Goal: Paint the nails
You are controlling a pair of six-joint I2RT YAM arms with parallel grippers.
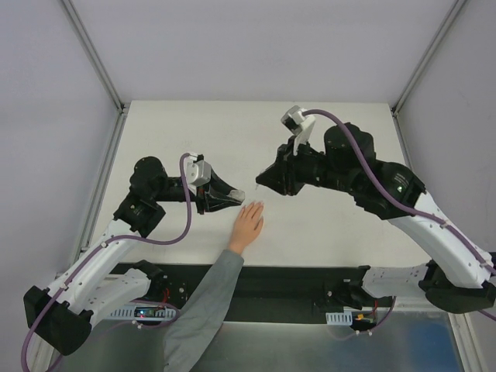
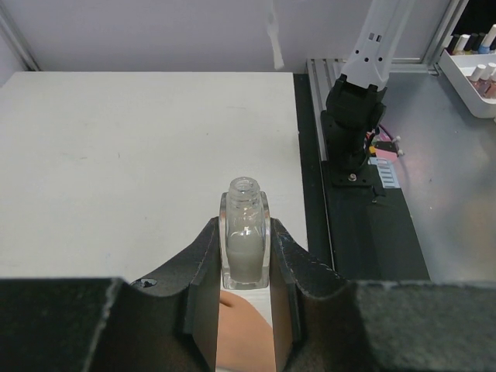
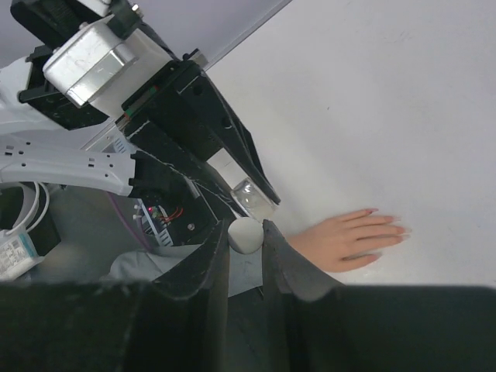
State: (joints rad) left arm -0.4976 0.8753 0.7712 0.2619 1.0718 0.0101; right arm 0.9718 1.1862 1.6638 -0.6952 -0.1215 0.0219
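Left gripper point(image 1: 231, 198) clamped on small translucent whitish open-necked bottle point(image 2: 246, 248) | right gripper point(image 1: 262, 183) pinching white round brush cap point(image 3: 243, 235) | tiny nails point(image 3: 391, 229) tip pale grey-sleeved hand point(image 1: 249, 221), flat beside bottle | advice: lower brush slowly, stroke one nail lightly.

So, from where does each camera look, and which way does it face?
Top external: above and behind the robot, facing down on the table; left arm and right arm show.
Left wrist: looks along the left gripper, shut on the open bottle, toward the right arm's base.
Right wrist: looks down past the right gripper, holding a white cap, at the hand.
Both wrist views share the bottle and the hand.
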